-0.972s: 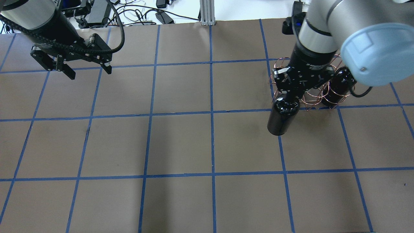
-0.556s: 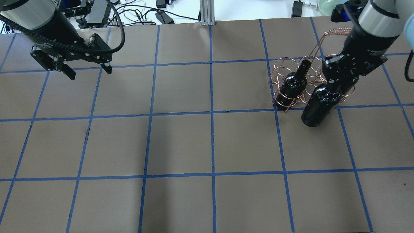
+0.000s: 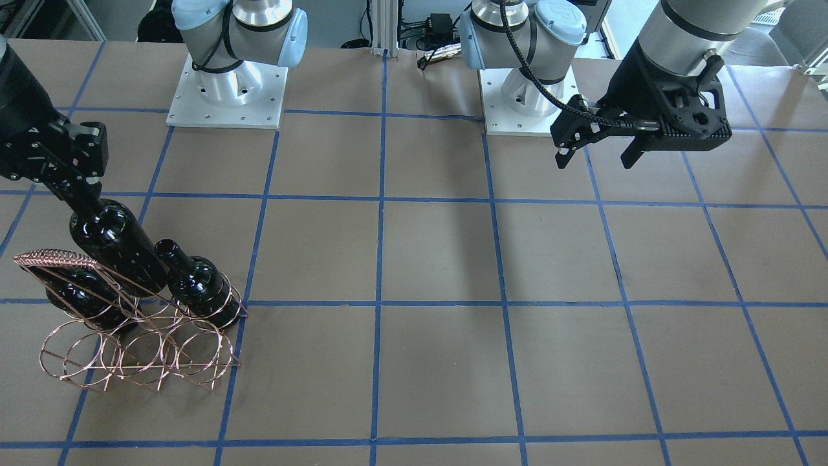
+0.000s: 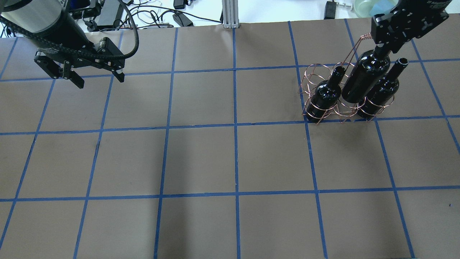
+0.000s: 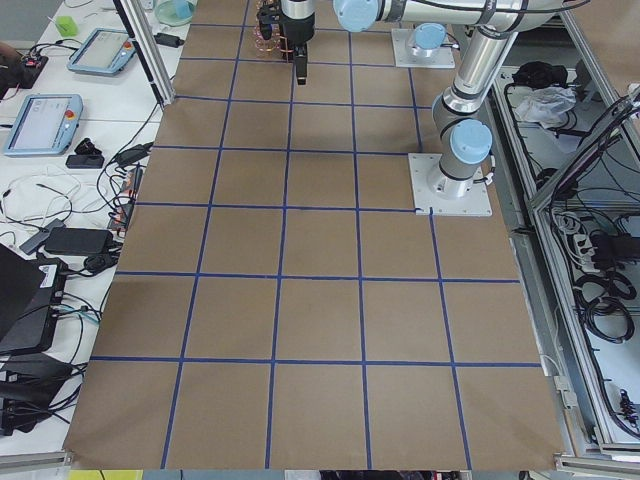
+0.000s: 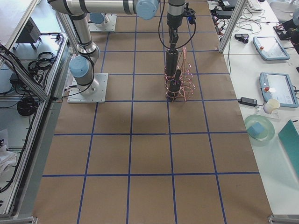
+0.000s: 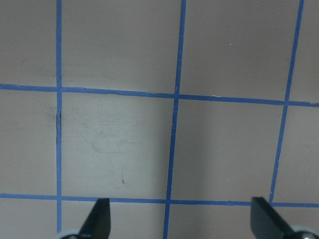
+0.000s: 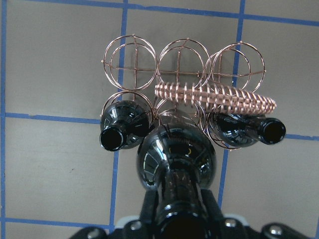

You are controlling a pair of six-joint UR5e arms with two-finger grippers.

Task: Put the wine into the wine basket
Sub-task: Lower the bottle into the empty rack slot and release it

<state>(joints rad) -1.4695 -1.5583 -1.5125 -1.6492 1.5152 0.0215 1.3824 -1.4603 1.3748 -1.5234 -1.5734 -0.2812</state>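
Hanging neck-up directly below the right jaws, the wine (image 4: 364, 81) is gripped by its narrow neck. The jaws are clenched on that neck, and the right wrist view shows the glossy shoulder filling the space just beneath them.

Lower down, the basket (image 3: 139, 353) stands on the table (image 4: 233, 162). One row of its rings lies under the jaws and the other row lies beyond them. The wine's base is over the middle ring of the row under the jaws, and the side view shows the body riding higher than its neighbours. Wires and those neighbours hide the base, so I cannot tell whether it has entered the ring.

A second bottle (image 4: 325, 95) sits in the ring to one side of the jaws. A third bottle (image 4: 381, 92) sits in the ring to the other side. Both stand with open necks up, close beside the wine. The woven handle (image 8: 214, 97) crosses just past the wine, between the two rows of rings.

The left jaws hang released, far from the basket. Their fingertips (image 7: 99, 216) are spread wide and grasp nothing. Below them is only table crossed by tape lines (image 7: 174, 97).
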